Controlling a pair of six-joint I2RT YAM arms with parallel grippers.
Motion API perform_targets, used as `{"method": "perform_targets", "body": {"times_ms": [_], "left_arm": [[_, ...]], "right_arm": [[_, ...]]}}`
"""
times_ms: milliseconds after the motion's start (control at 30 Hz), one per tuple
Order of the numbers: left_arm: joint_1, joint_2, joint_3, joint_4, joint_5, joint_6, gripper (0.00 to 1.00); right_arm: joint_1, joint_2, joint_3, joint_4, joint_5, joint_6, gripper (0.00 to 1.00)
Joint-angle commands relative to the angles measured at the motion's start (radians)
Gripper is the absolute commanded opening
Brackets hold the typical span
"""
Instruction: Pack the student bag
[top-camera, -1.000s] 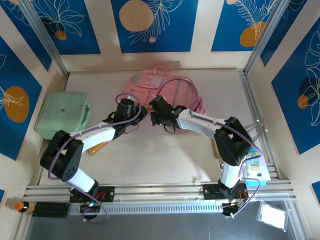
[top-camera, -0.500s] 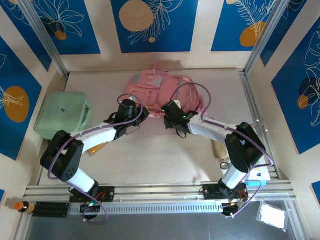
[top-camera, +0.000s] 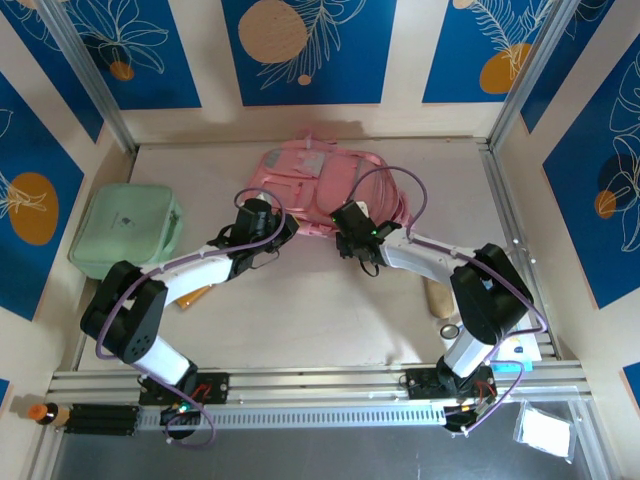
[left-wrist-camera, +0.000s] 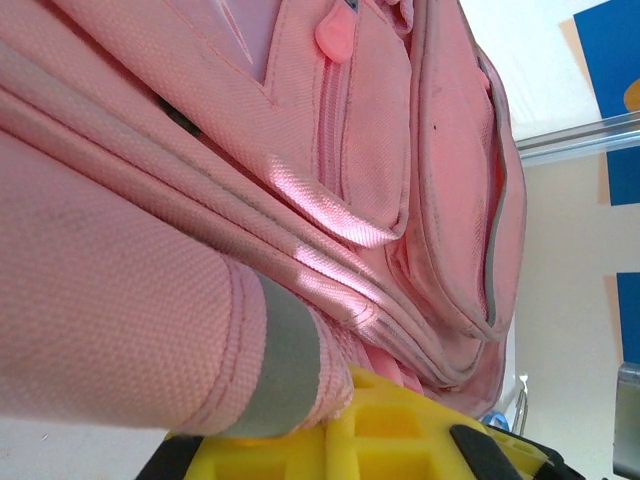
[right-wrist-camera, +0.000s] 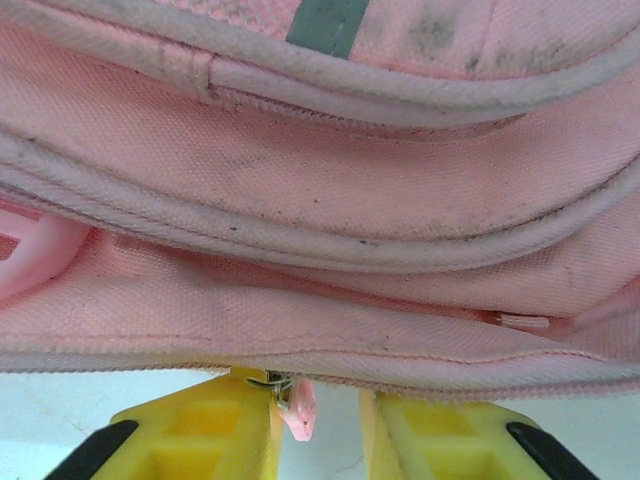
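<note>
The student bag (top-camera: 320, 178) is a pink backpack lying flat at the back middle of the table. My left gripper (top-camera: 277, 229) sits at its near left corner. In the left wrist view that gripper (left-wrist-camera: 350, 400) is shut on a pink strap end with a grey band (left-wrist-camera: 285, 360). My right gripper (top-camera: 346, 226) is at the bag's near edge, right of the left one. In the right wrist view its yellow fingers (right-wrist-camera: 210, 425) stand apart under the bag's hem (right-wrist-camera: 330, 340), so the gripper (right-wrist-camera: 318, 400) is open. A small pink zipper pull (right-wrist-camera: 298, 408) hangs loose between them, close to the left finger.
A mint-green case (top-camera: 125, 232) lies at the left wall. An orange item (top-camera: 196, 294) pokes out under the left arm. A tan object (top-camera: 437, 297), a small ring (top-camera: 451, 329) and a blue-and-white packet (top-camera: 510, 345) lie near the right arm's base.
My right gripper has slid right along the bag's near edge and its jaws have opened, leaving the zipper pull hanging free. The left gripper has stayed put, still shut.
</note>
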Motion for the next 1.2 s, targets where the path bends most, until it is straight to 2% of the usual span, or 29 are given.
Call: {"method": "perform_targets", "body": {"times_ms": [0,300,600,800,1000,1067,1167], "left_arm": [[0.004,-0.029,0.033,0.063,0.011,0.02,0.0],[0.014,-0.025,0.033,0.041,-0.009,0.028,0.0],[0.051,0.019,0.004,0.044,-0.009,0.024,0.0],[0.073,0.095,0.053,0.036,0.017,0.05,0.0],[0.157,0.173,0.107,-0.007,0.086,0.08,0.15],[0.176,0.171,0.107,-0.018,0.087,0.102,0.26],[0.206,0.122,0.078,-0.095,0.044,0.14,0.49]], "right_arm": [[-0.011,0.016,0.026,0.019,-0.016,-0.02,0.25],[-0.044,-0.02,-0.018,-0.003,0.01,-0.014,0.08],[-0.188,-0.119,-0.128,-0.064,-0.031,0.039,0.07],[-0.189,-0.121,-0.106,-0.095,-0.107,0.018,0.0],[-0.124,-0.128,-0.081,-0.104,-0.221,0.082,0.0],[-0.08,-0.12,-0.063,-0.095,-0.256,0.107,0.0],[-0.024,-0.088,-0.025,-0.058,-0.321,0.136,0.0]]}}
